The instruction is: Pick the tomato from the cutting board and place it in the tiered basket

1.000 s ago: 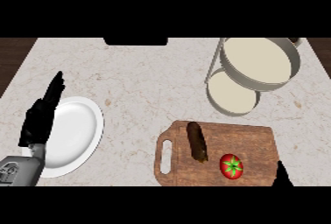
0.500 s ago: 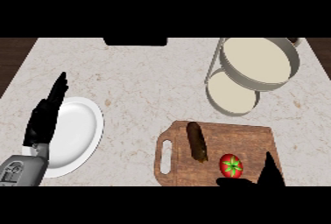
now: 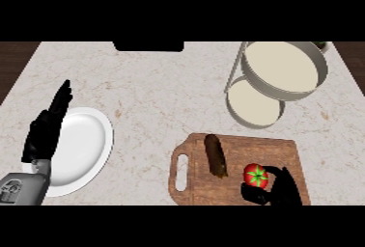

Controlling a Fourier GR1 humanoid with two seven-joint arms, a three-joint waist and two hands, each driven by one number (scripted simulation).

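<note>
Left hand (image 3: pixel 49 126) held flat with fingers straight at left edge, right hand (image 3: pixel 279 189) seen low at right, fingers curled

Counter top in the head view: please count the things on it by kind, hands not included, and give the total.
Food: 2, the round red tomato and the long brown sausage-shaped piece
Wooden cutting board with handle: 1
Round white plate: 1
Two-tier cream basket with metal frame: 1
Total: 5

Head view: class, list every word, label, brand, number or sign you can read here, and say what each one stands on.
None: no readable text on the wooden cutting board, the red tomato, the white round plate, the cream tiered basket or the speckled stone counter.
</note>
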